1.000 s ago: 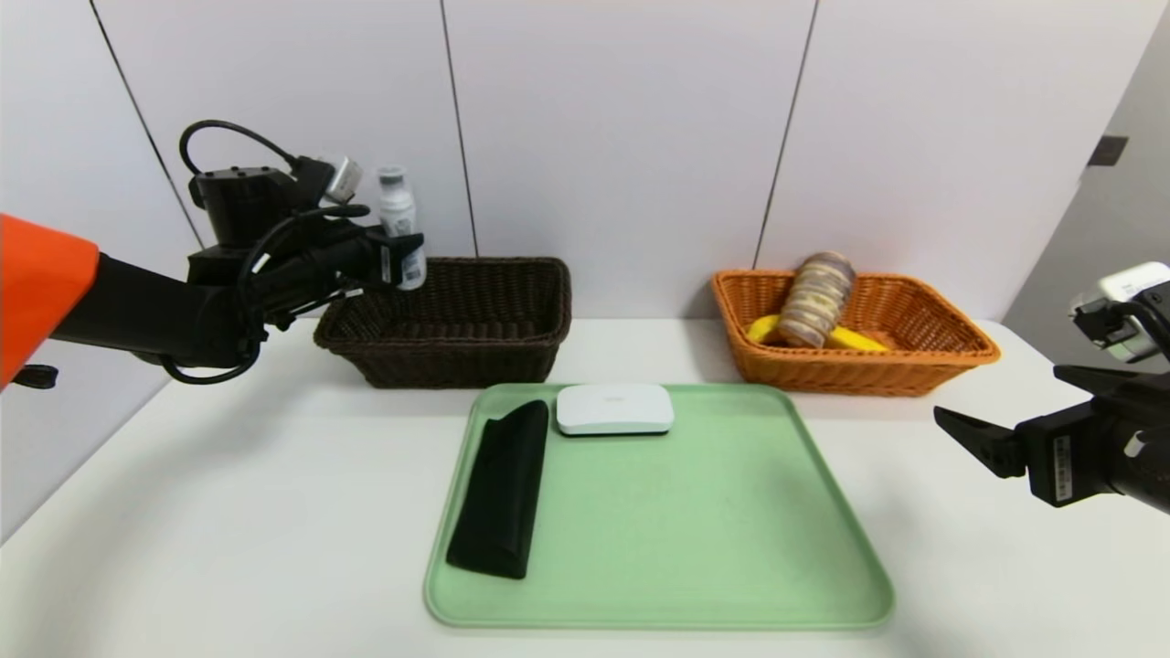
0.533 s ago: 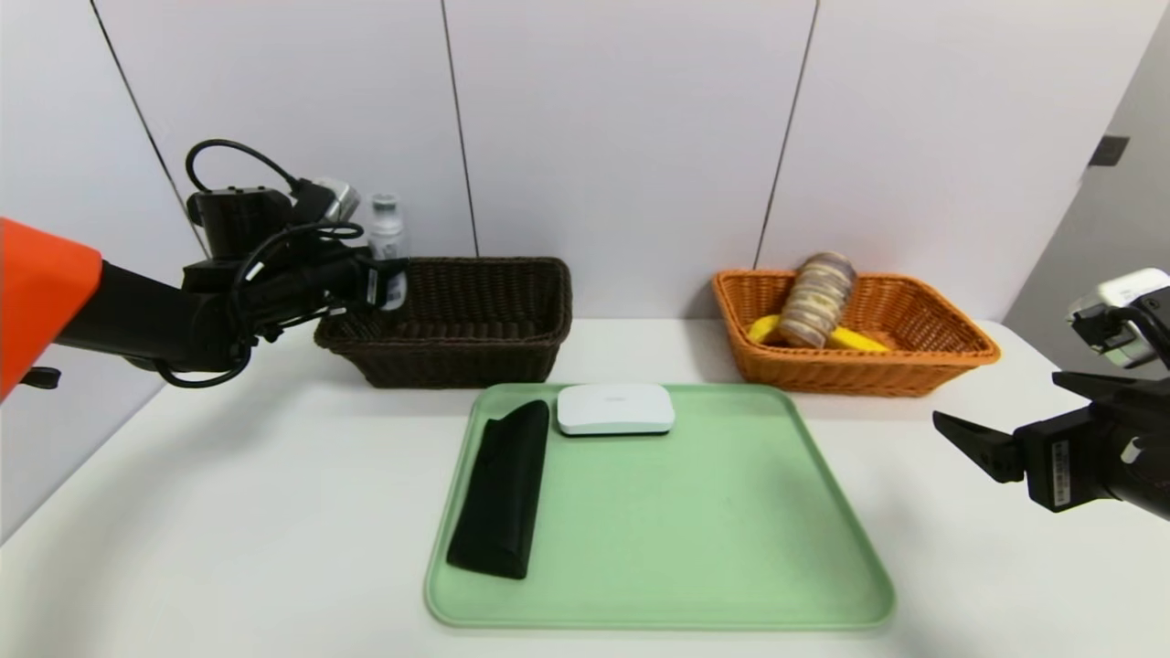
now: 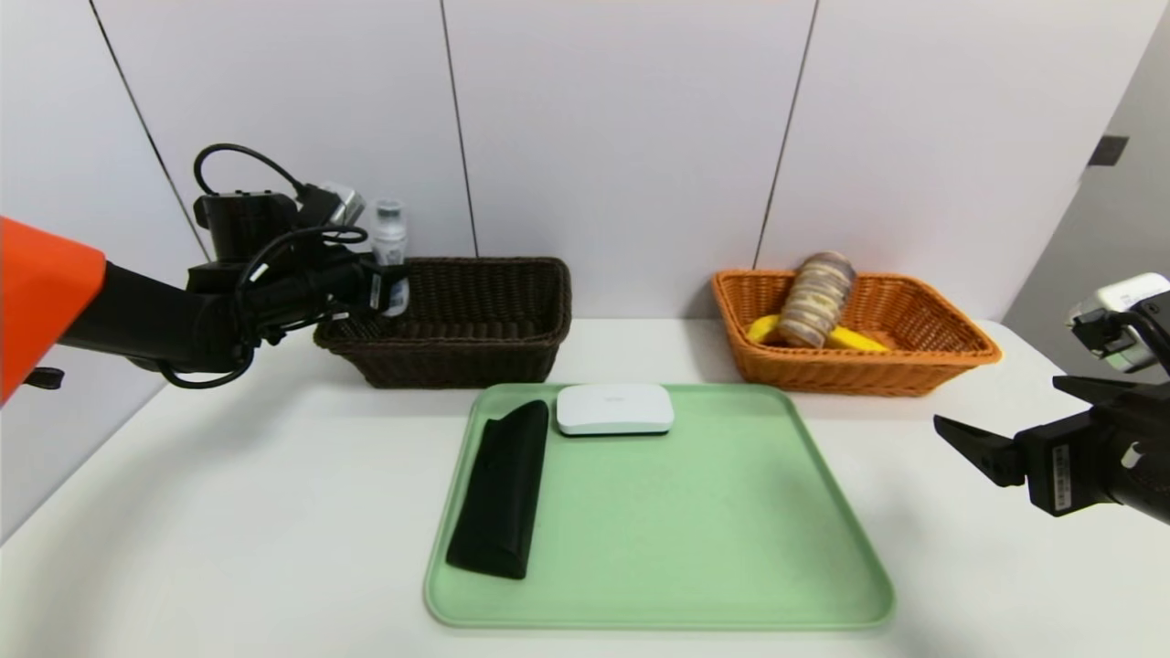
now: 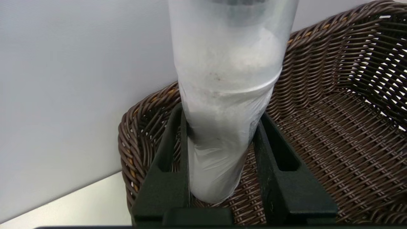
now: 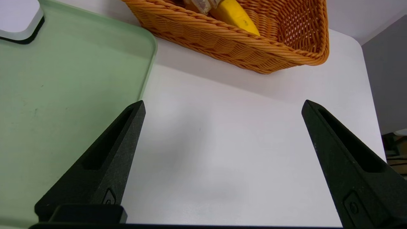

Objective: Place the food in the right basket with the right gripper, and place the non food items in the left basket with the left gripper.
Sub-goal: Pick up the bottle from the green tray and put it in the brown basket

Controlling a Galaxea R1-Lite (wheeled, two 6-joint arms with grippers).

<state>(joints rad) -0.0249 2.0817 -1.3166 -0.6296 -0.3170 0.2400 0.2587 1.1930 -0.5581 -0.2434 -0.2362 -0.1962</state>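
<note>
Bottle (image 3: 389,247) lowered, now upright over dark brown basket (image 3: 475,320) end | left pincer (image 3: 388,288) pinching bottle | right pincer (image 3: 1005,434) spread, parked above counter (image 3: 228,512).

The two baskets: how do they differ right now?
The brown basket is dark, with nothing lying in it; the left hand holds the bottle upright over its corner. The orange basket is bright and already holds the banana and bread. Both are woven and rectangular, behind the green tray.
</note>
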